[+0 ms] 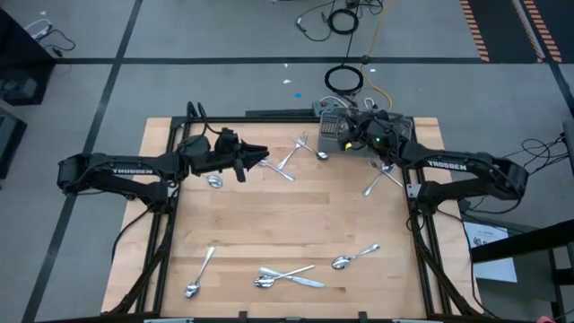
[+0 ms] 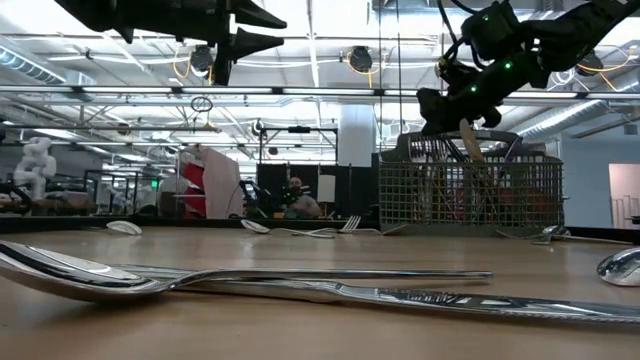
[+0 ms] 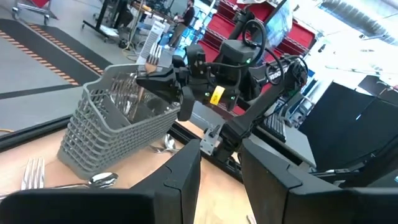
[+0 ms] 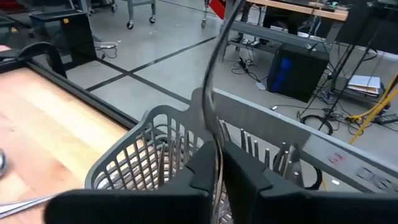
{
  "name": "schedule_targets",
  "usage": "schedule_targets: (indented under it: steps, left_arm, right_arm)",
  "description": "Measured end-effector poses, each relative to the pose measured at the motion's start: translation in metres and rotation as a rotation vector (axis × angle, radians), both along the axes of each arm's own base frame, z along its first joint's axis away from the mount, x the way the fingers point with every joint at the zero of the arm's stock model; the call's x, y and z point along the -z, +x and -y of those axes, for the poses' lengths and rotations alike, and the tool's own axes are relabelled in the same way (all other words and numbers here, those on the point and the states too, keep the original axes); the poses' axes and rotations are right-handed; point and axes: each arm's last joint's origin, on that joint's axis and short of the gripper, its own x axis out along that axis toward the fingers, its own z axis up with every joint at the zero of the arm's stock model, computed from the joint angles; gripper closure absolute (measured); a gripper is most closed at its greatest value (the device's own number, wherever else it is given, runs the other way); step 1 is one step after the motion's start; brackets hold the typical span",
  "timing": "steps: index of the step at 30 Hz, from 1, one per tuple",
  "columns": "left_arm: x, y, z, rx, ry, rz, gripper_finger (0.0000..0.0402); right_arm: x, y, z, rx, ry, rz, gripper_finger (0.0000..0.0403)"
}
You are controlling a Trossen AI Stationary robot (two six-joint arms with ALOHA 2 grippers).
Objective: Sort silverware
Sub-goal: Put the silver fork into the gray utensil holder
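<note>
Table's middle [image 1: 296,220] lies bare; mesh basket [image 1: 345,130] (right tool [image 1: 352,136] overhead) blocks the far edge.

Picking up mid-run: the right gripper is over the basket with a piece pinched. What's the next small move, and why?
Probably open the right gripper and let go. It pinches a utensil upright above the basket, which already holds other pieces, so it should fall inside. The left gripper waits, empty, over the table.
</note>
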Motion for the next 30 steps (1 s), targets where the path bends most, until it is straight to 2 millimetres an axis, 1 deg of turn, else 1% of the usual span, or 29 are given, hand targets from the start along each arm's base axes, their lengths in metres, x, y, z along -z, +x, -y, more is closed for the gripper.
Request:
schedule_targets:
  steps: [9,13,16,19,24,27,30]
  left_arm:
    - [0.0,0.0,0.0,0.0,0.001,0.0,0.0281]
    - [0.0,0.0,0.0,0.0,0.0,-0.001,0.0281]
    - [0.0,0.0,0.0,-0.001,0.0,-0.004,0.0281]
    - [0.001,-0.001,-0.003,-0.011,-0.002,-0.011,0.0281]
    - [0.001,0.001,-0.015,-0.057,-0.014,-0.068,0.0281]
    - [0.003,0.011,-0.026,-0.083,-0.025,-0.118,0.0281]
    - [0.014,0.029,-0.038,-0.088,-0.057,-0.217,0.0281]
  right_arm:
    - [-0.004,-0.007,0.002,0.022,-0.01,-0.007,0.0296]
    - [-0.011,-0.01,0.0,0.022,-0.027,0.02,0.0269]
    - [-0.025,-0.013,-0.002,0.014,-0.059,0.06,0.0258]
    - [-0.046,-0.016,-0.004,-0.011,-0.104,0.119,0.0253]
    - [-0.076,-0.021,-0.01,-0.086,-0.132,0.217,0.0254]
    - [-0.086,-0.022,-0.015,-0.184,-0.099,0.284,0.0253]
    - [-0.09,-0.024,-0.02,-0.309,-0.04,0.35,0.0253]
